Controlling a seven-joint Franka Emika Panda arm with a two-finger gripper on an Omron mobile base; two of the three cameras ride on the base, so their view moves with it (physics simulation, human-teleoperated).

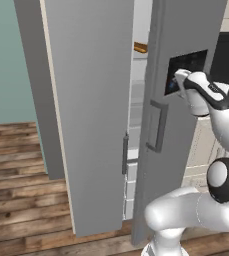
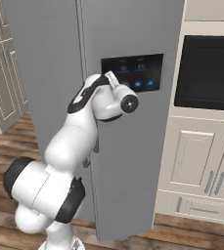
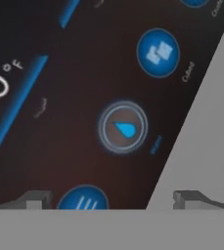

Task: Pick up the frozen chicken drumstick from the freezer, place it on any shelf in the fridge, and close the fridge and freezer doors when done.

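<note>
The gripper [image 3: 112, 199], fingers apart, is pressed near the dark dispenser panel [image 1: 185, 70] on the grey fridge door [image 2: 128, 161]; wooden plank floor [image 1: 16, 200] is seen at 8 o'clock. The drumstick's place cannot be told.

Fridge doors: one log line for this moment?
left door: closed | right door: ajar | hand: open, pressed up at the control panel | drumstick: cannot tell

the scene is evenly and softly lit, with no hard shadows cast. the fridge doors [image 1: 93, 100] are rendered flat grey without glare. the dark control panel [image 2: 133, 72] glows blue. in the hand view its icons [image 3: 123, 128] are seen enlarged and blurred.
</note>
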